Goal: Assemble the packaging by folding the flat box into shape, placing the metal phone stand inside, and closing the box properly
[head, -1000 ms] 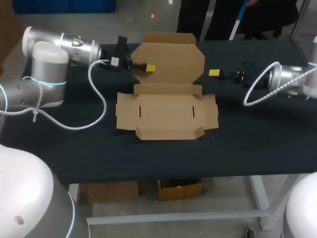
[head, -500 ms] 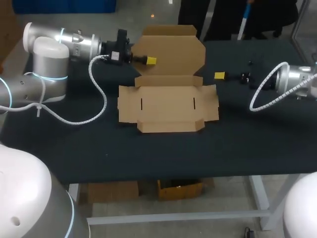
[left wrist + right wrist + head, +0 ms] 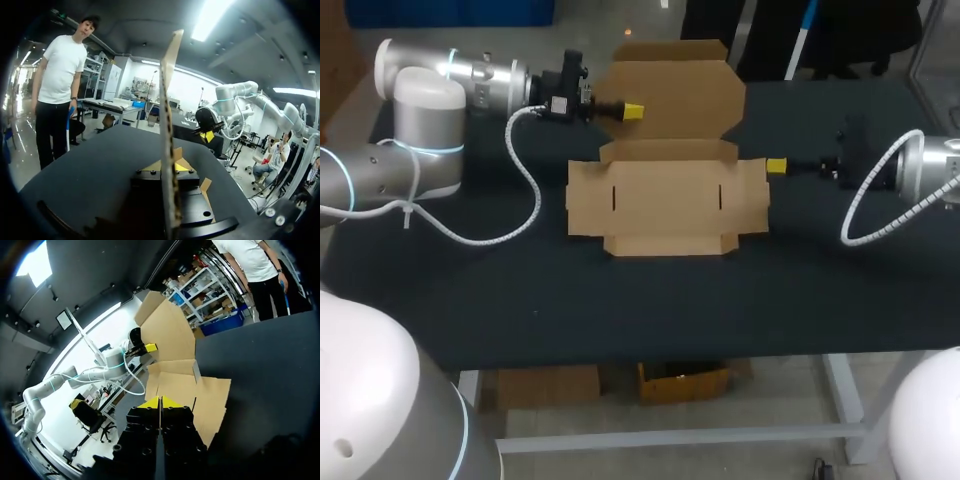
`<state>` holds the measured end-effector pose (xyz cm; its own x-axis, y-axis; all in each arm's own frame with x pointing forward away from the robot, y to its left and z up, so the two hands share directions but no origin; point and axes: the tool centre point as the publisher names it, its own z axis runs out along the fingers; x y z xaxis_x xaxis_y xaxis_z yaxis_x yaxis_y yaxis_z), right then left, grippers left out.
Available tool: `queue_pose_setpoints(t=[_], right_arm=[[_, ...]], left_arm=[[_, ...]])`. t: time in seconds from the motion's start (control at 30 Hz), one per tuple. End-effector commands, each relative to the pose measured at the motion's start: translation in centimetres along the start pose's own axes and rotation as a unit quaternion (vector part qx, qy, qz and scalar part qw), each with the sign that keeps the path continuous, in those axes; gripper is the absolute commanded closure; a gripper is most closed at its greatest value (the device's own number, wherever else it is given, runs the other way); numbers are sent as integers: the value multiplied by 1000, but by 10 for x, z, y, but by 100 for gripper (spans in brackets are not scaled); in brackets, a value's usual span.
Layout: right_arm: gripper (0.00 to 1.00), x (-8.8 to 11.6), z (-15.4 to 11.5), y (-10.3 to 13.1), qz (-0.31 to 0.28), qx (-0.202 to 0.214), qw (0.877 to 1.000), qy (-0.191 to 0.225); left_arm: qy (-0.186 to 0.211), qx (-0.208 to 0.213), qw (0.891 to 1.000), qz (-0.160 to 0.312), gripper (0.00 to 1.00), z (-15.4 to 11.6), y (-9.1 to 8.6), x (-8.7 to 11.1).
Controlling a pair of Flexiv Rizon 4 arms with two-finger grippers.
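Fingers of the left claw [image 3: 633, 110] are clamped from both sides on the raised lid panel [image 3: 675, 95] of the flat brown cardboard box [image 3: 665, 200], gripping its left edge so the panel stands tilted up while the base hangs above the dark worktop [image 3: 620, 300]. The right claw [image 3: 776, 166] has its yellow tips pressed together at the box's right side flap [image 3: 750, 195]; whether card sits between them cannot be told. Folding well probably means the left arm holding the lid steady while the right eases the flap up along its crease without shifting the base. No metal phone stand shows in any view.
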<state>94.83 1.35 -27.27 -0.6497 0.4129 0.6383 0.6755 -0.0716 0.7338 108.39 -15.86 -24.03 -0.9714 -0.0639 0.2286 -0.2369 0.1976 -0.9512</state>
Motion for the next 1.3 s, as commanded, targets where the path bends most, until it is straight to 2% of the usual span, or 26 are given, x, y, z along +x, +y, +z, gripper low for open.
queue_pose_setpoints(t=[0.03,1.03,1.17,1.3], right_arm=[[100,15,-12,-12,-6,6,999,-53],[100,17,-12,-14,-8,9,998,-56],[100,23,-16,-17,-25,2,997,-74],[100,24,-22,-22,-39,-6,996,-82]], left_arm=[[12,5,1000,12,100,3,-3,-4],[11,5,1000,13,100,3,-3,-4],[11,5,1000,13,100,3,-3,-4],[0,0,999,41,100,7,-7,-3]])
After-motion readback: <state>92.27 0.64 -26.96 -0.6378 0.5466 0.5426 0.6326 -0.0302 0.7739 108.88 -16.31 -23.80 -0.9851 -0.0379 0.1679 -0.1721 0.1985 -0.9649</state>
